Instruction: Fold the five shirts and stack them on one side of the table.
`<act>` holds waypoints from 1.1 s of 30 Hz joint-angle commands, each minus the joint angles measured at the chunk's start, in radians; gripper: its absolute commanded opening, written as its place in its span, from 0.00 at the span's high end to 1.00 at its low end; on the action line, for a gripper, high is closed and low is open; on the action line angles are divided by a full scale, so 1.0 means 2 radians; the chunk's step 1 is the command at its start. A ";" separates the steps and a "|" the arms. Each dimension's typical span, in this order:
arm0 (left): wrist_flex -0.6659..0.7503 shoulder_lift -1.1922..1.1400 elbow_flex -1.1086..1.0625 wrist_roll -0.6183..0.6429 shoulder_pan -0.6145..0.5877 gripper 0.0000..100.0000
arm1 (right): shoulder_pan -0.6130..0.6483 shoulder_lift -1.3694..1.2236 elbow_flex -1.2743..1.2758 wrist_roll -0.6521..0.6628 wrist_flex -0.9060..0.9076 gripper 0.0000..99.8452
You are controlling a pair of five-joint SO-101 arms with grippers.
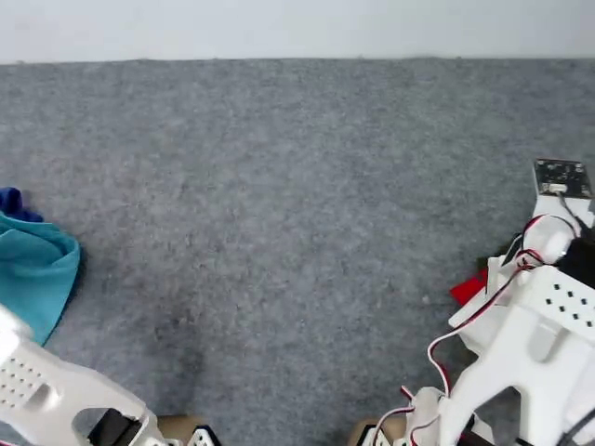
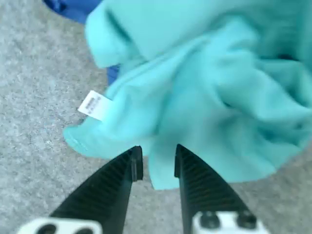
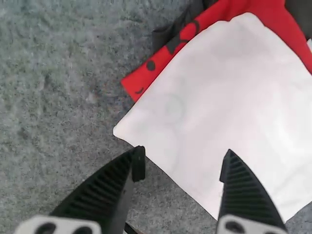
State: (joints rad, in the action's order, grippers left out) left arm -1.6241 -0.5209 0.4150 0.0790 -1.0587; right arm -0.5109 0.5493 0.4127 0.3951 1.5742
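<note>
Where the left gripper (image 2: pixel 157 163) hangs with its black fingers only narrowly parted, a corner of the crumpled teal shirt (image 2: pixel 204 87) lies in the gap. The shirt is bunched in soft folds, its small white label (image 2: pixel 96 105) showing, and a dark blue garment (image 2: pixel 73 7) sits just behind it on the table's left side. The right gripper (image 3: pixel 184 163) stands spread wide over a folded white shirt (image 3: pixel 229 97) that is smooth and flat. It rests on a red shirt (image 3: pixel 234 14) with black markings, a dark garment (image 3: pixel 163 35) at its edge. The grey felt-like table covering (image 1: pixel 279 186) stretches between the two heaps.
</note>
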 commanded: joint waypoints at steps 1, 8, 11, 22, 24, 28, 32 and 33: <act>0.025 -0.015 0.022 -0.005 -0.015 0.88 | -0.003 0.009 -0.002 0.004 -0.002 0.75; 0.085 -0.099 0.022 -0.005 0.002 0.88 | -0.003 0.010 -0.002 0.004 0.000 0.75; 0.085 -0.120 0.024 -0.005 0.028 0.88 | -0.003 0.011 -0.002 0.004 0.000 0.75; 0.022 -0.129 0.088 -0.005 0.151 0.99 | -0.003 0.011 -0.001 0.004 0.000 0.75; -0.027 -0.121 0.119 -0.005 0.196 0.99 | -0.003 0.011 -0.001 0.004 0.000 0.75; -0.067 -0.097 0.159 -0.002 0.303 0.99 | -0.003 0.011 -0.001 0.002 0.000 0.75; -0.067 -0.044 0.155 -0.005 0.417 0.99 | -0.003 0.011 -0.001 0.002 0.000 0.75; -0.067 -0.032 0.155 -0.005 0.446 0.99 | -0.003 0.011 -0.001 0.002 0.000 0.75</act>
State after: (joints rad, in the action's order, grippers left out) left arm -1.7300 -0.7050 0.6897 0.0806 -0.3406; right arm -0.5109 0.5493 0.4158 0.3951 1.5758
